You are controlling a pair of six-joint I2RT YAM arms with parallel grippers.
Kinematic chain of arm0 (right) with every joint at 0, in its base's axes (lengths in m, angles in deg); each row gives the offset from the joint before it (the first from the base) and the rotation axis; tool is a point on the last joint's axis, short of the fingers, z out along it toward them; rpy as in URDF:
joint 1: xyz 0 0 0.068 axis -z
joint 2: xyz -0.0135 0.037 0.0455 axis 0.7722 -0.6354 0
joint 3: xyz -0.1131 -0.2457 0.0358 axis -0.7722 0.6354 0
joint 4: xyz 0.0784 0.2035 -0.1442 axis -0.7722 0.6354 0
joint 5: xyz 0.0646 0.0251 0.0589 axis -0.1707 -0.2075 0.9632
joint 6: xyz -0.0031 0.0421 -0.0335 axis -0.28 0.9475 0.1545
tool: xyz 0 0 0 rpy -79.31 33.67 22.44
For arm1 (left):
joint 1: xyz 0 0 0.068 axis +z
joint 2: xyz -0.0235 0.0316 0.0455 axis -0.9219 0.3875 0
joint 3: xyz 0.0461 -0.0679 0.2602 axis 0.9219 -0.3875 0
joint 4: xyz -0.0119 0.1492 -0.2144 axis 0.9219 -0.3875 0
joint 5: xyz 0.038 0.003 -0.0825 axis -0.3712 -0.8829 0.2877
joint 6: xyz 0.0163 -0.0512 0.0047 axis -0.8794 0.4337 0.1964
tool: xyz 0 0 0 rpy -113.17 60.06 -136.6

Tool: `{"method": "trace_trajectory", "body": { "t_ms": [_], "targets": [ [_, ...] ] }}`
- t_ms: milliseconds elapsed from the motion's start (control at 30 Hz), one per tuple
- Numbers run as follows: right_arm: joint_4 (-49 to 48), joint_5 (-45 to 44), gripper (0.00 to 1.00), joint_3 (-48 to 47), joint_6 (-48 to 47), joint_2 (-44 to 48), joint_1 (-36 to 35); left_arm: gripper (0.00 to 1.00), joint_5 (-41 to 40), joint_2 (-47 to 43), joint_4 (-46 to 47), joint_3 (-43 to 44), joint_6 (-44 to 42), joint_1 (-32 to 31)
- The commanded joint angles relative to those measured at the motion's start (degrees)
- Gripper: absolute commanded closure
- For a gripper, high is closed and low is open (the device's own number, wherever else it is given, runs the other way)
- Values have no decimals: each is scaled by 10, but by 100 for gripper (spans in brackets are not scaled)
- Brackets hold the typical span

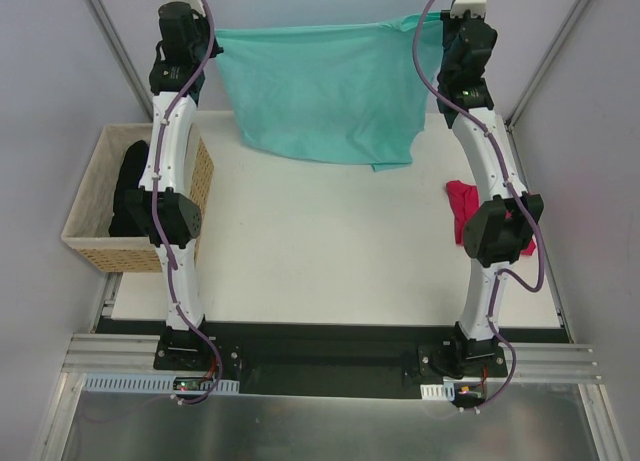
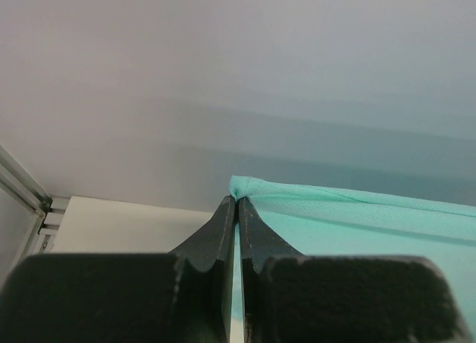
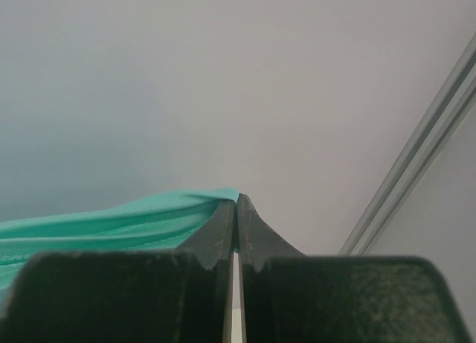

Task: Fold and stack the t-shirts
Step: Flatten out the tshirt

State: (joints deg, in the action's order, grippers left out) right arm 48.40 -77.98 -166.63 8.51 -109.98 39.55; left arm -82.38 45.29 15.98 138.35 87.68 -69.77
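Left gripper and right gripper, jaws tight on upper corners of teal t-shirt, long axis left-right, drape downward.

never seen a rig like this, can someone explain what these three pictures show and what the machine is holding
These are two robot arms bolted at the near edge of a white table. The wide picture looks down from above and behind them. The other two come from a camera on each wrist, looking along its own fingers. The left gripper and right gripper are each shut on an upper corner of the teal t-shirt, which hangs spread between them. A magenta t-shirt lies crumpled beside the right arm. The woven basket on the left holds dark clothing.
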Motion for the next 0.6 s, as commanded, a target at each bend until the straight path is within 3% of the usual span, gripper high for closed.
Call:
{"method": "trace_trajectory", "body": {
  "t_ms": [0,267,567],
  "targets": [
    [-23,-26,99,-35,15,4,17,100,-12,-9,24,-15,8,17],
    [5,-29,99,-41,31,-4,20,100,-9,-20,24,-30,4,17],
    [-132,51,99,-28,-28,-7,19,100,32,-3,63,13,1,17]
  ]
}}
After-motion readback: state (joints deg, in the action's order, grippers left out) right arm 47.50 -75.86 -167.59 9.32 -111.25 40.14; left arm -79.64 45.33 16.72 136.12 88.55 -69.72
